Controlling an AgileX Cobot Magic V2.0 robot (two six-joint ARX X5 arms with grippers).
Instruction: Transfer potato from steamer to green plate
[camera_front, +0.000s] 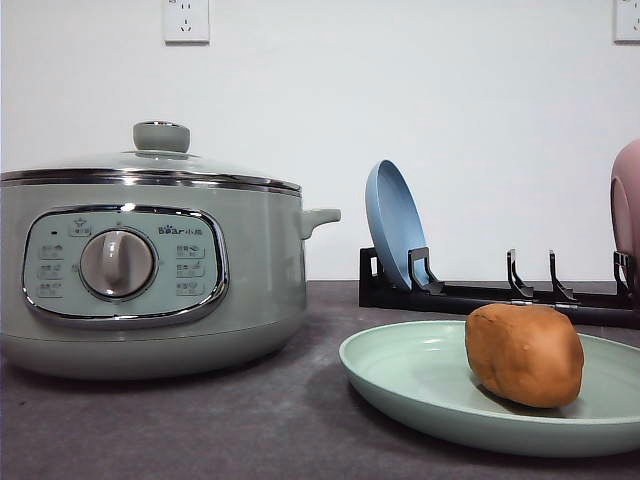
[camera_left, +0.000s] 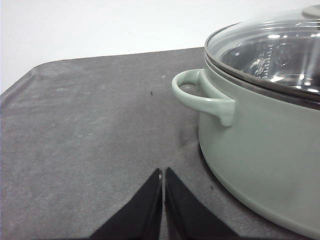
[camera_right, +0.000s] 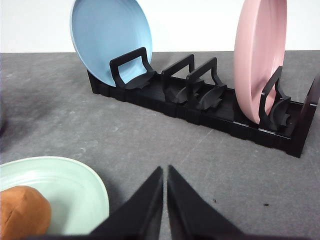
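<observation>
Take the steamer (camera_front: 150, 270) as your landmark: it stands at the far left of the dark grey table (camera_front: 200, 430), its glass lid (camera_front: 150, 165) on, the green knob (camera_front: 161, 136) on top and the grey dial (camera_front: 118, 264) in the control panel facing you. Your left gripper (camera_left: 163, 175) sits low over bare table just beside the steamer's side handle (camera_left: 200, 97), its two black fingers pressed together with only a thin line between them, holding nothing. Nothing lies between it and that handle.

To the right of the steamer, near the front edge, lies the green plate (camera_front: 400, 370), flat on the table and apart from the pot. The potato (camera_front: 525, 355) rests on it, near the middle.

Behind the plate and right of the steamer's other handle (camera_front: 320, 215) stands a black dish rack (camera_front: 480, 295). A blue plate (camera_front: 393, 222) leans upright in the slot nearest the steamer, the middle slots stand bare, and a pink plate (camera_right: 260, 60) stands in the farthest one.

Your right gripper (camera_right: 165, 175) hovers over the table between the green plate and the rack, fingers closed tip to tip and gripping nothing; the potato (camera_right: 22, 212) is well off to its left.
</observation>
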